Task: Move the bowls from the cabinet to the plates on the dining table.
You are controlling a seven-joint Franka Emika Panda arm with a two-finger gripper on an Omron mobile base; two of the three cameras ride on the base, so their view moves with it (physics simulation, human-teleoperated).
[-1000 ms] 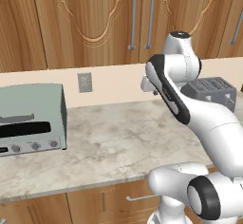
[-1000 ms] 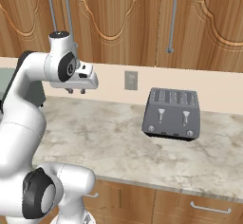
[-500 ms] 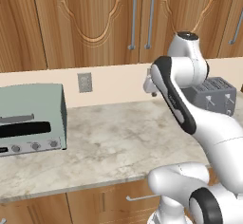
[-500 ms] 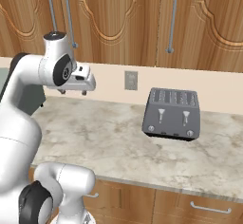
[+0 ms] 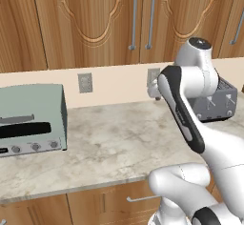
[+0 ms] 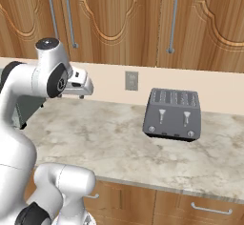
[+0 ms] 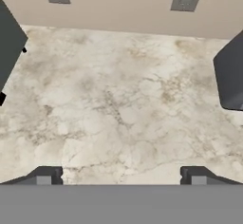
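Observation:
The cabinet [image 5: 100, 24] hangs above the counter, its carved wooden doors shut and its long silver handles [image 6: 69, 16] upright. The bowls are hidden. The plates and the dining table are out of view. My gripper [image 7: 121, 176] is open, its two dark fingertips [image 7: 45, 175] spread wide with only bare marble counter [image 7: 118, 99] between and below them. In the right base view the gripper [image 6: 80, 94] hovers over the counter's left part, below the cabinet and left of the wall outlet [image 6: 131, 81]. It holds nothing.
A dark grey toaster [image 6: 174, 114] stands on the counter to the right. A pale green toaster oven [image 5: 28, 121] sits at the left end. Drawers with horizontal handles [image 6: 212, 209] run beneath the counter edge. Open marble lies between the two appliances.
The fingers have stayed wide open. The hand has dipped slightly and the arm has drawn back a little. The base and the appliances have stayed put.

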